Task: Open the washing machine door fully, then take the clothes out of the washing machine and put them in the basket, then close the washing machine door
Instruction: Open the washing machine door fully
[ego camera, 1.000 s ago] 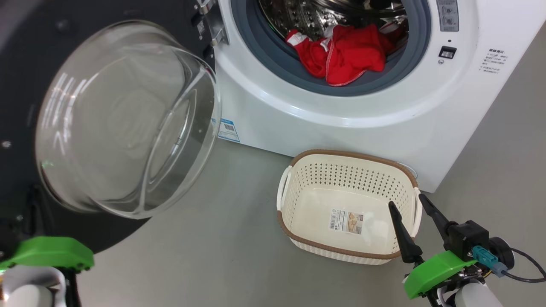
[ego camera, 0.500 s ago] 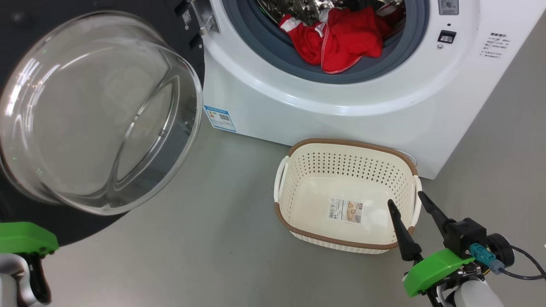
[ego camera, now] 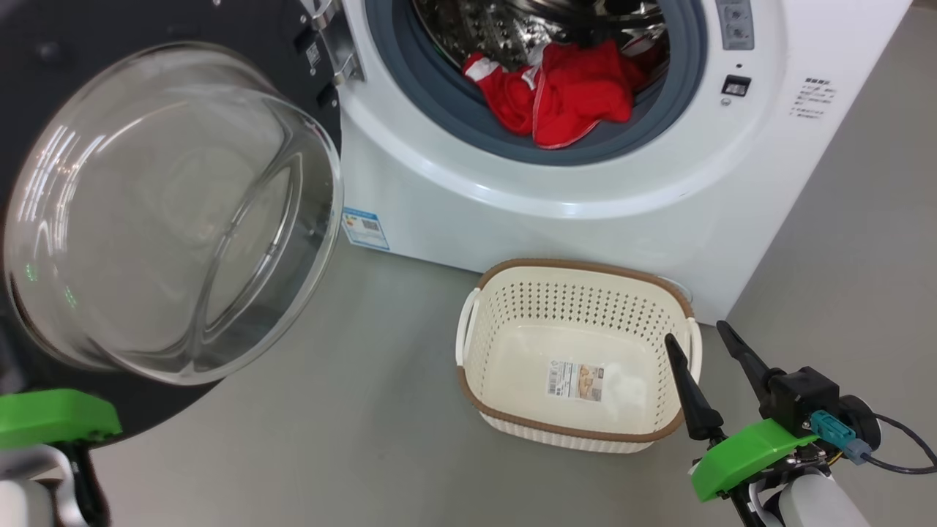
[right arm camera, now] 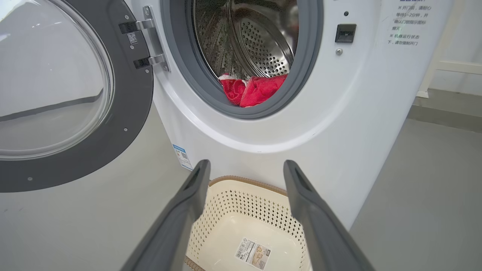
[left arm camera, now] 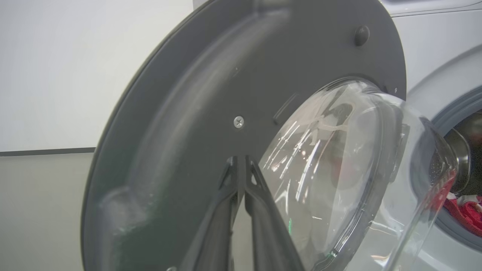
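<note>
The washing machine door [ego camera: 176, 212] stands swung open to the left, its clear glass bowl bulging towards me. The white washing machine [ego camera: 549, 212] shows its grey ring and steel drum. Red clothes [ego camera: 556, 91] lie at the drum's front lip, over the ring. The cream basket [ego camera: 578, 267] sits empty on the floor before the machine. My right gripper [ego camera: 695, 331] hangs open over the basket's right end, holding nothing. In the left wrist view my left gripper [left arm camera: 241, 158] is shut and empty, tips close to the door's grey inner face [left arm camera: 188, 113]; contact cannot be told.
Grey floor [ego camera: 366, 410] spreads between the door and the basket. My left arm's green mount [ego camera: 58, 417] sits under the door's lower edge. In the right wrist view a raised grey step [right arm camera: 444, 113] and a white frame lie to the right of the machine [right arm camera: 339, 113].
The whole head view has shifted, so the camera has moved. The door stays swung open and the right gripper stays open over the basket's right end.
</note>
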Controlling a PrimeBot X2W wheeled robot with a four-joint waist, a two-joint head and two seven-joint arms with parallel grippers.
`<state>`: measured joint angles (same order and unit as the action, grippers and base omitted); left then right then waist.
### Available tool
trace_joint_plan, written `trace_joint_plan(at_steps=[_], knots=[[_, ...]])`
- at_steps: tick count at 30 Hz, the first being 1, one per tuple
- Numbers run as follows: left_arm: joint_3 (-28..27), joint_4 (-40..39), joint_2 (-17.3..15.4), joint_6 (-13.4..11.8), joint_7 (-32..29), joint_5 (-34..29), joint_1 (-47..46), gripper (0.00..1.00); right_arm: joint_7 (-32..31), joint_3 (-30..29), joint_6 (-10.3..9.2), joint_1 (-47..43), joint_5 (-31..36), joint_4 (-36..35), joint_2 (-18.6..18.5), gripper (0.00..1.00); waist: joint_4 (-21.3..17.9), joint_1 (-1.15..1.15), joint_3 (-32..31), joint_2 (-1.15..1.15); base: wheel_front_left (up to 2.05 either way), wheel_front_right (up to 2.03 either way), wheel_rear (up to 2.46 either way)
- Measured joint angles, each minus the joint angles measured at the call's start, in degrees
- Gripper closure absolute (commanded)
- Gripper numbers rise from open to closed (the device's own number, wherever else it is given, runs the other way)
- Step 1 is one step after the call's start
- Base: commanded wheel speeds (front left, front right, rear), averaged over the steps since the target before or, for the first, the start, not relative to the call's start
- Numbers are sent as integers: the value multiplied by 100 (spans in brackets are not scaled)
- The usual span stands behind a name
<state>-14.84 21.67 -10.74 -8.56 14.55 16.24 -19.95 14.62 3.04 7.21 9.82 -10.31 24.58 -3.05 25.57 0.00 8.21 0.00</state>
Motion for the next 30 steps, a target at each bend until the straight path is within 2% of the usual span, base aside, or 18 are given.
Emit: trace_joint_plan(at_steps=[5, 14, 17, 20, 21, 24, 25, 30], knots=[[192, -700, 211, 48, 0, -114, 291, 0, 0, -13, 0, -44, -107, -83, 3, 0, -105, 0, -197, 0, 0, 0, 0], [732, -1594, 246, 636, -196, 7, 484, 0, 1, -224, 0, -237, -434, -468, 9, 0, -547, 0, -477, 0, 0, 0, 0], [929, -1716, 256, 862, -220, 21, 540, 0, 1, -253, 0, -276, -433, -637, 15, 0, -753, 0, -559, 0, 0, 0, 0], [965, -1749, 297, 869, -212, 98, 691, 0, 1, -322, 0, -281, -433, -808, 15, 0, -983, 0, -633, 0, 0, 0, 0], [1049, -1704, 310, 999, -221, 180, 800, 0, 1, -398, 0, -294, -430, -901, 16, 0, -1147, 0, -677, 0, 0, 0, 0], [1163, -1630, 309, 1133, -220, 208, 884, 0, 1, -430, 0, -343, -415, -1001, 14, 0, -1321, 0, -718, 0, 0, 0, 0], [1262, -1569, 298, 1265, -203, 236, 971, 0, 1, -432, 0, -402, -405, -1103, 18, 0, -1503, 0, -751, 0, 0, 0, 0], [1374, -1354, 249, 1366, -125, 249, 1303, 0, 1, -442, 0, -446, -361, -1230, 19, 0, -1972, 0, -824, 0, 0, 0, 0]])
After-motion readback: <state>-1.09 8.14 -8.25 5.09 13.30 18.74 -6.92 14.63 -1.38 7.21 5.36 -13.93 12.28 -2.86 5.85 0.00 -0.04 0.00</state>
